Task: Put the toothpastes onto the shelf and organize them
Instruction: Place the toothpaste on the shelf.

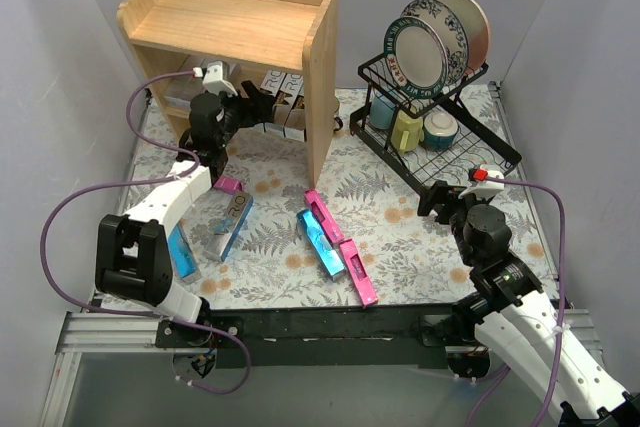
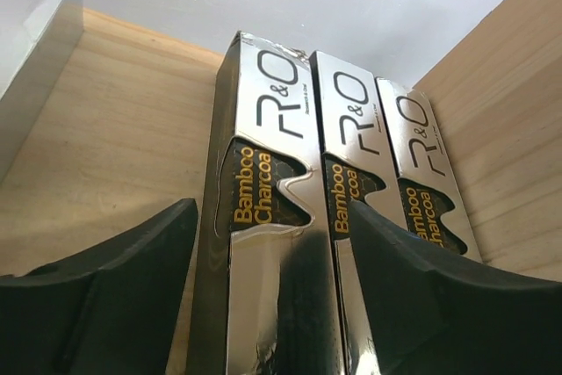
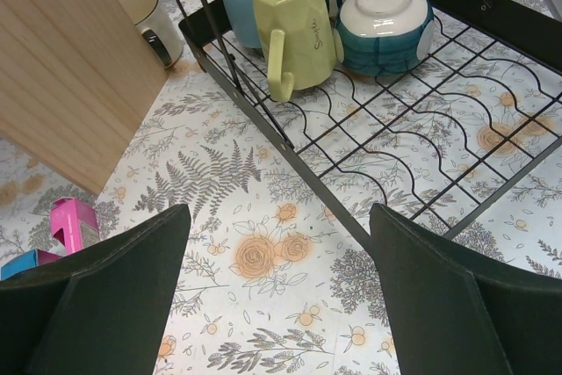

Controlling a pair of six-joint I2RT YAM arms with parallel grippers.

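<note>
The light-wood shelf (image 1: 300, 37) is standing upright at the far left of the table. Three silver cartons (image 2: 272, 217) lettered R&O Bamboo Charcoal are resting side by side on its lower tier, pressing against one another, the rightmost sitting just beside the side panel; a plain silver-white carton (image 2: 31, 50) is lying apart to their left. On the table in front, a small pink carton (image 1: 229, 185) is lying just beside a silver and teal carton (image 1: 233, 222), and a bright teal carton (image 1: 183, 252) is lying partly hidden nearer the left edge. Near the middle, an upper pink carton (image 1: 320, 212), a teal-faced carton (image 1: 322, 245) and a lower pink carton (image 1: 358, 275) are lying slanted, close together
</note>
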